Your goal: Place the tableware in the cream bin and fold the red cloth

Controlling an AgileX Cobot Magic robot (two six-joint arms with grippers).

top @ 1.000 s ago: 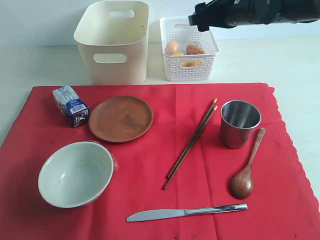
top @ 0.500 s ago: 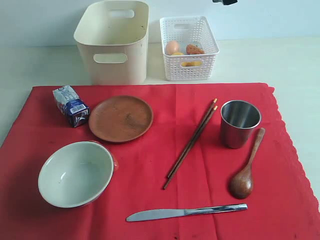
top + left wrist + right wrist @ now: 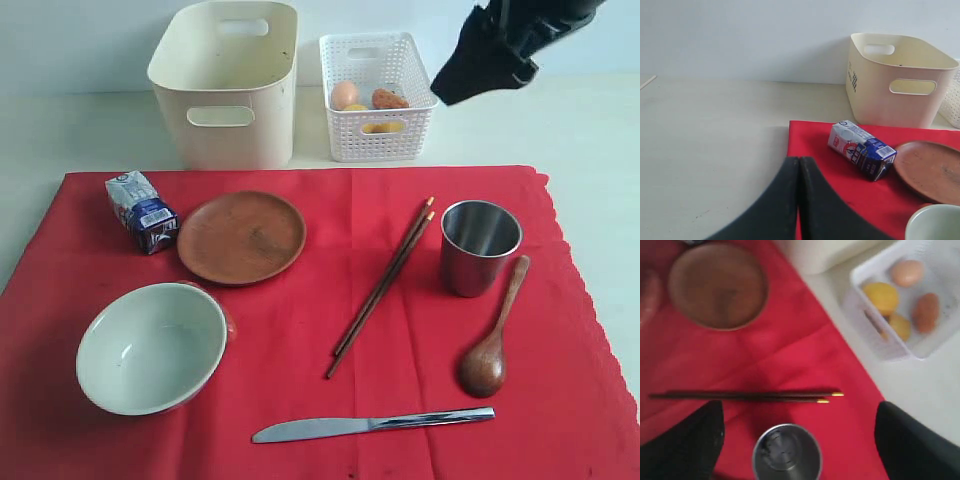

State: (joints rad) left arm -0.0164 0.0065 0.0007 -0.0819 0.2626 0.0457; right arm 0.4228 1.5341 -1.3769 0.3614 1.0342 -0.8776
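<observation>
Six tableware pieces, bowl (image 3: pixel 150 347) to knife (image 3: pixel 372 424), lie spread on the red cloth (image 3: pixel 330 200), the cream bin (image 3: pixel 225 140) standing behind it. The right gripper (image 3: pixel 797 412), jaws wide apart, hangs above the steel cup (image 3: pixel 786 452); the left gripper (image 3: pixel 799 161), fingers pressed together, hovers empty by the cloth's edge.

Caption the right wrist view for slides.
Open right gripper hovers over steel cup and brown chopsticks on bright red cloth.
</observation>
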